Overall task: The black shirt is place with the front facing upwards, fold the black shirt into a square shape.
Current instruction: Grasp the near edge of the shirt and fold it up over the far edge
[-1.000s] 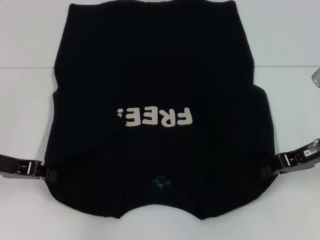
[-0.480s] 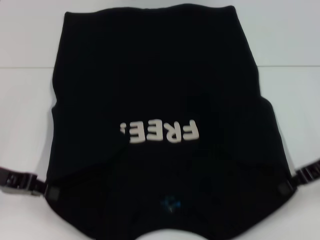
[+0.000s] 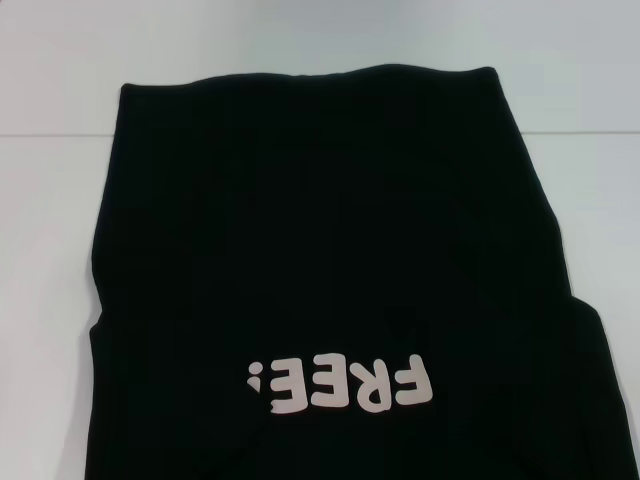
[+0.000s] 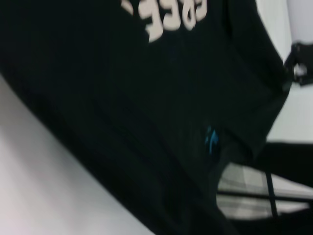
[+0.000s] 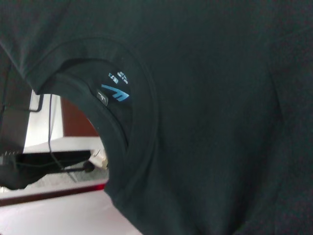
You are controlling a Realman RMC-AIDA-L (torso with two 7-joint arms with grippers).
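Lying spread over the white counter (image 3: 60,60), filling most of the head view: the black shirt (image 3: 320,210), front up, its far straight edge running across the far part of the counter and its near part passing out of sight at the near edge. Showing upside down near the near edge, a little right of centre: the cream "FREE!" lettering (image 3: 345,383). Hanging raised off the counter at the collar end in both wrist views, with the teal neck label (image 5: 115,91) sitting just inside the neck opening (image 5: 68,122). Appearing in the left wrist view at the cloth's far corner: the right gripper (image 4: 298,66), its jaws nearly shut on the cloth. Holding the cloth too: the left gripper, its jaws also nearly shut.
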